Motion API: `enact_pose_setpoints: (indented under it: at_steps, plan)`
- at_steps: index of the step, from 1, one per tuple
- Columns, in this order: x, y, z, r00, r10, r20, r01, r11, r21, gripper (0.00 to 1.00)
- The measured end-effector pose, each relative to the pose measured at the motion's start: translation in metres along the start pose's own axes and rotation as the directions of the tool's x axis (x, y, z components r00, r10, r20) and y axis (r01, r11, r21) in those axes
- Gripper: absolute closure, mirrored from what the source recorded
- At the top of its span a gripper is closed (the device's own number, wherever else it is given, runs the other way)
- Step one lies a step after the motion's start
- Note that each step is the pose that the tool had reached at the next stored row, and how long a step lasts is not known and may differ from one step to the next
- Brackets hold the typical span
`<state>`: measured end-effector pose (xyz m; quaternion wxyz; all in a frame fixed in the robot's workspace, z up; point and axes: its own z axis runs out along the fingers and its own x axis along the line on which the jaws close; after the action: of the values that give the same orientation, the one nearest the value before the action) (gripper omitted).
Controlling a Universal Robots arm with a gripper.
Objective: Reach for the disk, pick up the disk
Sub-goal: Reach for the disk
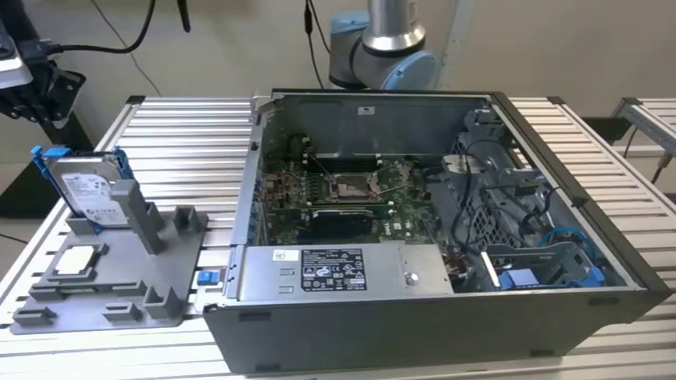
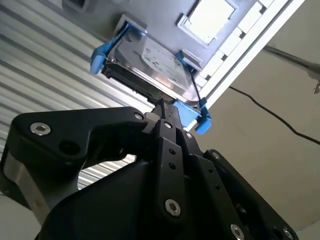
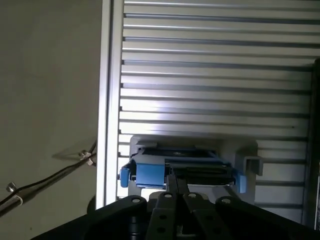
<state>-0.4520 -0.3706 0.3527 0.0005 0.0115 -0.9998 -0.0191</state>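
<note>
Exterior view has the disk (image 1: 87, 188) standing on edge in a slot of the grey fixture (image 1: 158, 277), blue bracket around it, over at the exterior view's left on the slatted table (image 1: 180, 134). A small square chip (image 1: 76, 261) lies flat on the same fixture just in front of it, and the open computer case (image 1: 423, 332) is well off toward the exterior view's right. In the second wrist view the gripper (image 2: 161, 107) has its black fingers drawn right together, no gap that I can see and nothing held, with the tips pointing straight at the disk's top edge near one blue corner. Same story in the first wrist view: narrow tips lined up on the middle of the disk, close to it.
</note>
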Motion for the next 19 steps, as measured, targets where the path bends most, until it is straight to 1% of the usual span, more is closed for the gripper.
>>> enact_pose_setpoints:
  at_steps: [6,10,17,19]
  plan:
    - [0.0034,-0.0058,0.0005,1.0000,-0.007,-0.0004,0.007,1.0000,0.0001,1.00]
    - [0.0118,-0.0062,0.0020,1.0000,-0.008,-0.0002,0.008,1.0000,0.0000,1.00]
    - [0.0125,-0.0039,0.0023,0.9999,-0.011,-0.0004,0.011,0.9999,0.0000,1.00]
    - [0.0119,-0.0031,0.0023,0.9998,-0.019,-0.0008,0.019,0.9998,0.0000,1.00]
